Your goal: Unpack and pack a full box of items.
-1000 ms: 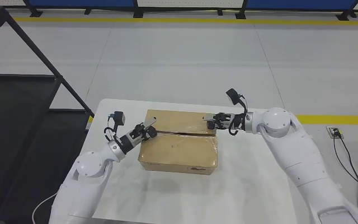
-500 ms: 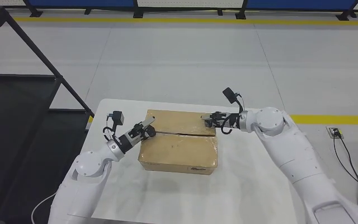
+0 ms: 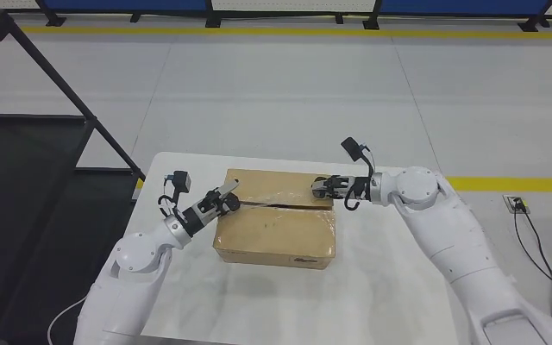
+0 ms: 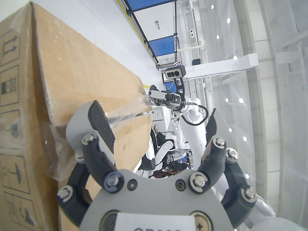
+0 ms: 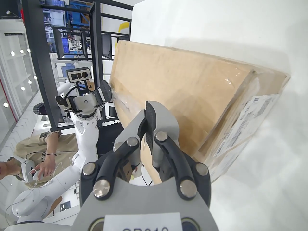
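White tabletop carries the box, flaps down. Left pincer gapes wide at the box's left end. Right pincer pinches the seam tape at its right end. Risk: the tape snaps short, or the unbraced box drags.

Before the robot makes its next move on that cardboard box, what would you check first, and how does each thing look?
1. Box resting flat on the table: ok.
2. Top flaps opened: not ok; they are shut, with clear tape along the seam.
3. Left gripper open at one end of the seam: ok.
4. Right gripper at the other end, shut: ok.
5. Tape caught between the right gripper's fingers: cannot tell.
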